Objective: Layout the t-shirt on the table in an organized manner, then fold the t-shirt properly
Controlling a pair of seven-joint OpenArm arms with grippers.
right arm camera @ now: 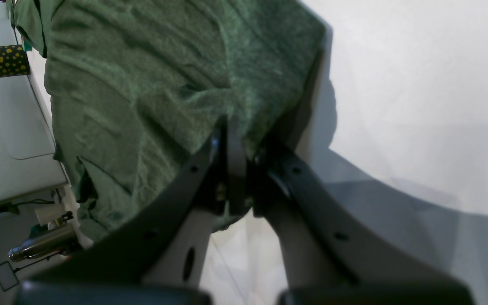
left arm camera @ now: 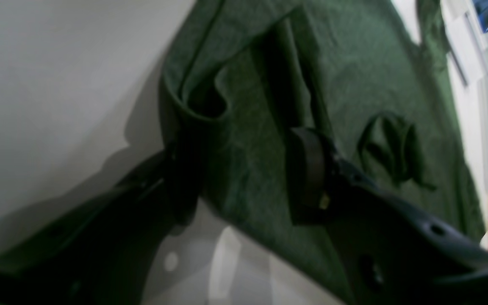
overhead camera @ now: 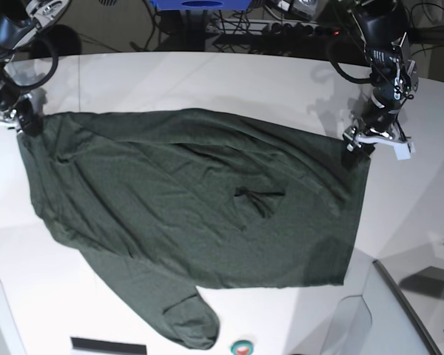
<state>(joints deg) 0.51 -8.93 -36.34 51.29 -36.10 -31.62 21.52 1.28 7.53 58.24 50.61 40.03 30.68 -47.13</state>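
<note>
Both arms are black with looping black cables. The left gripper (left arm camera: 244, 169) has curved matte-black fingers (left arm camera: 307, 173) with small holes; the right gripper (right arm camera: 244, 144) matches.

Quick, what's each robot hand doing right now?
Left gripper: partly open around the t-shirt's edge, grip uncertain.
Right gripper: shut on the t-shirt.

Metal bottle (right arm camera: 40, 248) beside black yellow-dotted roll (right arm camera: 7, 61); blue stand (overhead camera: 200, 6); cables.
</note>
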